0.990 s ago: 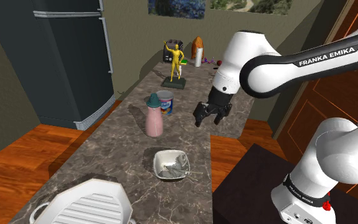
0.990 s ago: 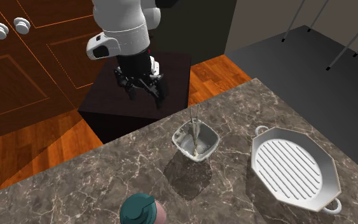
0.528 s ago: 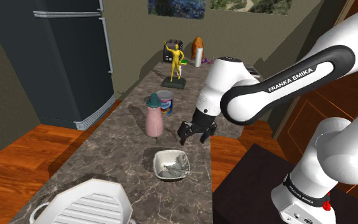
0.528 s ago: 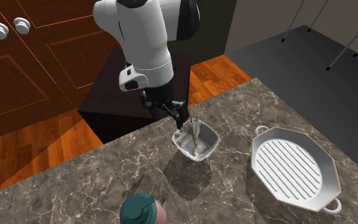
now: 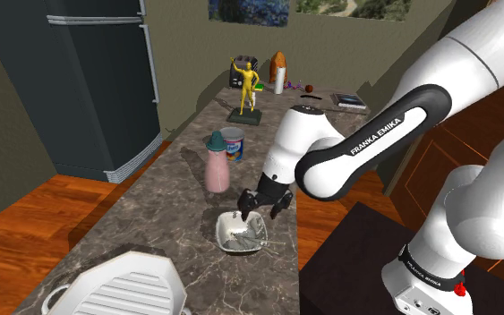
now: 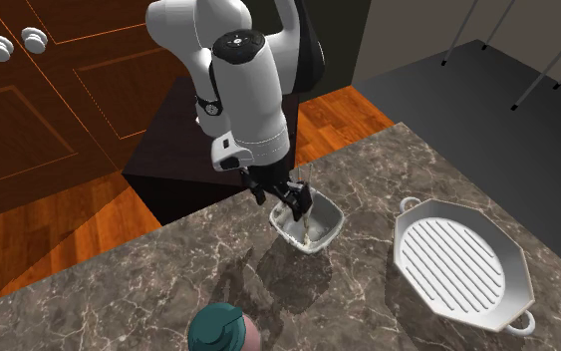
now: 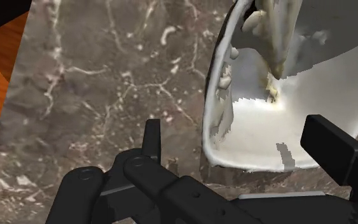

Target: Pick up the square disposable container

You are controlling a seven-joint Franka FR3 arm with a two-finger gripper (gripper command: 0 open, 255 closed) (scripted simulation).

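Note:
The square disposable container (image 5: 241, 234) is a small white tub with crumpled pale contents, standing on the marble counter (image 5: 165, 219) near its edge. My open gripper (image 5: 257, 207) hangs low over the container's rim on the side toward the dark stand. In the second exterior view the gripper (image 6: 290, 202) sits at the near-stand corner of the container (image 6: 311, 223). The wrist view shows the container (image 7: 279, 121) close up. One wall of it lies between my spread fingers (image 7: 151, 137), and I see no contact. The gripper (image 7: 241, 149) holds nothing.
A white ridged grill pan (image 5: 124, 286) lies at the counter's near end. A pink bottle with a teal cap (image 5: 216, 166), a can (image 5: 233, 143) and a yellow figurine (image 5: 246, 85) stand farther along. A dark fridge (image 5: 98, 80) is at the shoulder view's left; the dark stand (image 5: 357, 259) adjoins the counter.
The arm has swung down and across from above the counter's edge to the container's rim. The fingers have stayed open, and the container has not moved.

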